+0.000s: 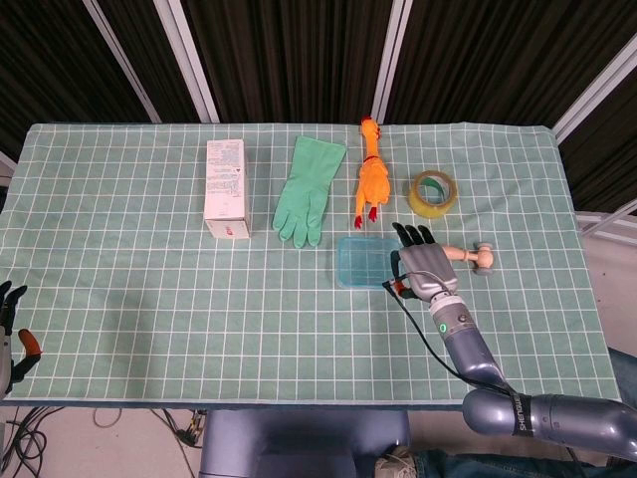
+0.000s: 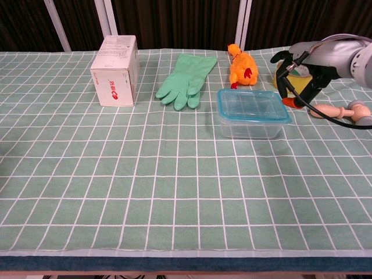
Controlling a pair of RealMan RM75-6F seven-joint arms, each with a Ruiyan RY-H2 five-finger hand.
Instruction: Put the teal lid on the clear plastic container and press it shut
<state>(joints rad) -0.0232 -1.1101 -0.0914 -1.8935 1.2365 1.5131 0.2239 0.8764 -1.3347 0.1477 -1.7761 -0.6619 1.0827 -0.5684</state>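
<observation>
While the lid (image 2: 252, 105) sits on the container (image 2: 250, 124) mid-table, the right hand (image 1: 422, 261) is held just right of it, fingers apart, gripping nothing; the left hand (image 1: 10, 324) appears open at the near-left edge.

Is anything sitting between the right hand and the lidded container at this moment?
Nothing visible does. The right hand hangs just off the right edge of the clear container, whose teal lid already sits on top. The toy hammer and tape roll lie off to the right.
</observation>
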